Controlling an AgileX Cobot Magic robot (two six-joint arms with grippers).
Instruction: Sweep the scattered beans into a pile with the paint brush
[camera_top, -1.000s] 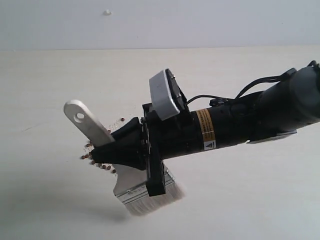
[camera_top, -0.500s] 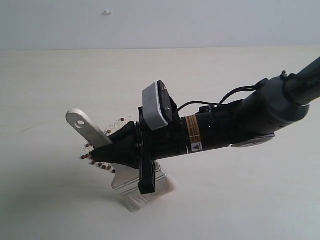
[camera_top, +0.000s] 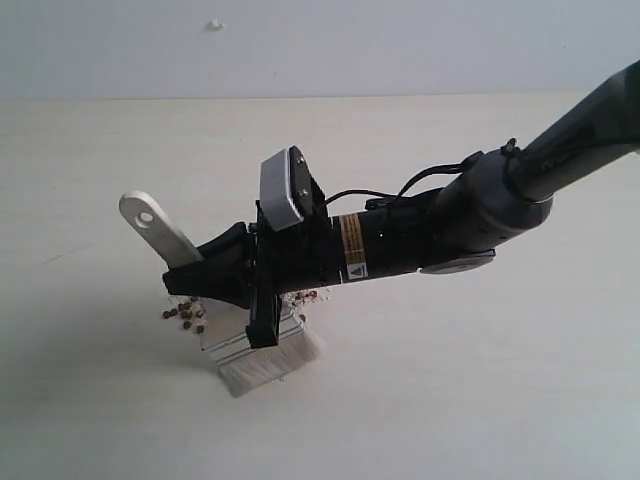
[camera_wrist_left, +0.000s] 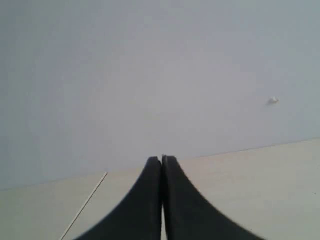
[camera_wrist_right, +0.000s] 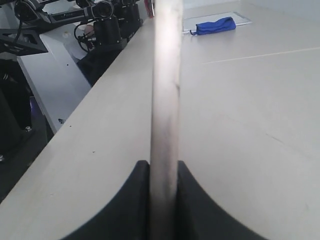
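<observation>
We see a pale cream tabletop (camera_top: 470, 400) in front of a plain grey-white wall (camera_top: 400, 40). A black robot arm with a white camera housing on its wrist reaches in from the right of the exterior view and crosses toward the left.

Its right gripper (camera_top: 200, 275) is clamped on the pale wooden handle of a wide flat paint brush (camera_top: 228, 338). The brush stands tilted, with the holed end of the handle pointing up and to the left. Its silver metal band and off-white bristles are at the bottom, and the bristle tips appear to meet the table. In the right wrist view, the handle (camera_wrist_right: 165, 100) runs between the two black fingers of the gripper (camera_wrist_right: 164, 172), squeezed from both sides.

A cluster of tiny round reddish-brown beans (camera_top: 185, 315) lies on the table just left of the brush's band, below the fingertips. A few more show on the other side of the brush, mixed with white crumbs (camera_top: 300, 298).

The left gripper (camera_wrist_left: 162, 162) has its black fingers pressed together on nothing, pointing toward the wall.
</observation>
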